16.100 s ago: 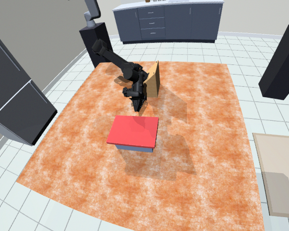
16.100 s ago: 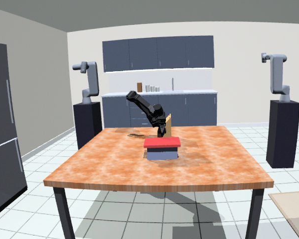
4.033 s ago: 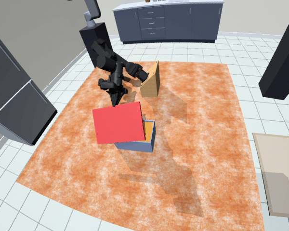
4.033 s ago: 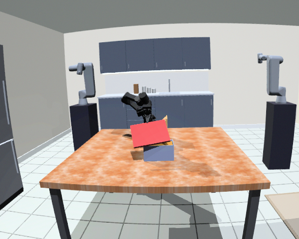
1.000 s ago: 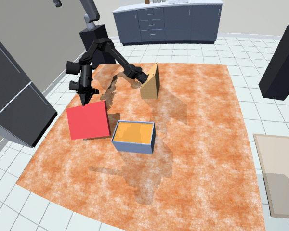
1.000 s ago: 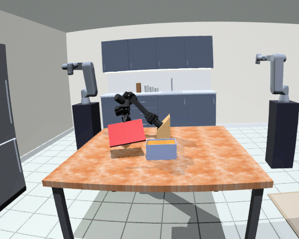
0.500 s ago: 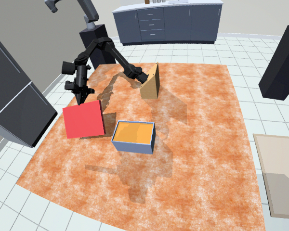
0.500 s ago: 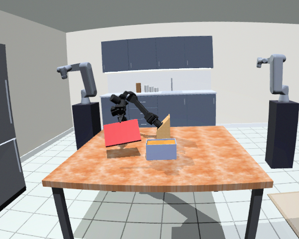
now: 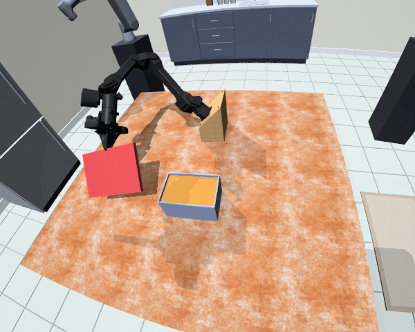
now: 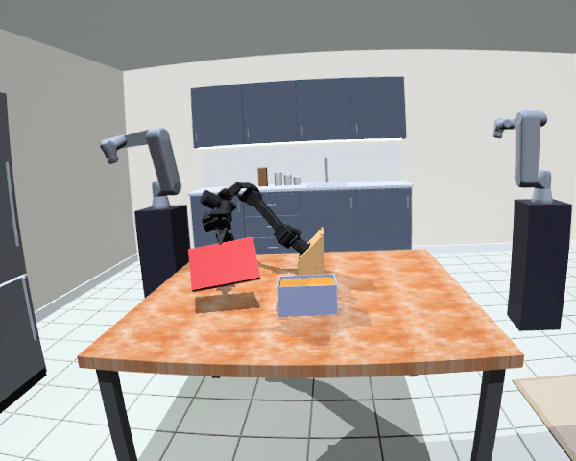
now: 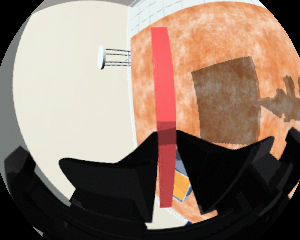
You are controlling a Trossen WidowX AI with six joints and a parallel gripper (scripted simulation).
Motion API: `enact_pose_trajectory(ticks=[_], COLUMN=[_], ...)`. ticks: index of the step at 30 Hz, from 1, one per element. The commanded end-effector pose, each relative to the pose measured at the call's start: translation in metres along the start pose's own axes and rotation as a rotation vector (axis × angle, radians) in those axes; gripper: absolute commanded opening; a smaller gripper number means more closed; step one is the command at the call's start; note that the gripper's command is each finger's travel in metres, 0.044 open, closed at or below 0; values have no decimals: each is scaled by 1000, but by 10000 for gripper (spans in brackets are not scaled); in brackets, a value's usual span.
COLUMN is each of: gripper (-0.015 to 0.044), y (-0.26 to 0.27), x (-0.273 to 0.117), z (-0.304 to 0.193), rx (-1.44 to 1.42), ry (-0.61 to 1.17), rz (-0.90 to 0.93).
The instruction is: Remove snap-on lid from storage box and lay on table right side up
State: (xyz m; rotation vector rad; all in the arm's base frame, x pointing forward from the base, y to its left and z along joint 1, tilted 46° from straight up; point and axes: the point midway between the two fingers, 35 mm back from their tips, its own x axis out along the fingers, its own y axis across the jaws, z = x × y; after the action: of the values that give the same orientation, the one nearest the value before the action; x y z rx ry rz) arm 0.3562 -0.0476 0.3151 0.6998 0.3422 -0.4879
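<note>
The red lid hangs in the air over the left part of the table, left of the box. It is tilted, its broad red face toward the top and exterior views and its front edge lower. My gripper is shut on the lid's back edge. The lid's shadow lies on the table below it, apart from the lid. The blue-grey storage box stands upright and open, with an orange inside. A small part of the box shows between the fingers in the wrist view. The lid's underside is hidden.
The orange-marbled table carries a wooden wedge-shaped mount behind the box, at the base of my arm. A dark fridge stands beyond the table's left edge. Two grey arms on dark pedestals stand behind, off the table.
</note>
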Motion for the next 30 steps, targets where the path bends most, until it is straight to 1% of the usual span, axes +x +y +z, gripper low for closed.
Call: enact_pose_trajectory(ticks=[1,14,30], gripper=[0,0,0], y=[4,3,-10], x=[-3,-5,5], z=[10,34,30], rx=[-3,-4,-5], ry=[0,-1,-2], rz=[19,19,19])
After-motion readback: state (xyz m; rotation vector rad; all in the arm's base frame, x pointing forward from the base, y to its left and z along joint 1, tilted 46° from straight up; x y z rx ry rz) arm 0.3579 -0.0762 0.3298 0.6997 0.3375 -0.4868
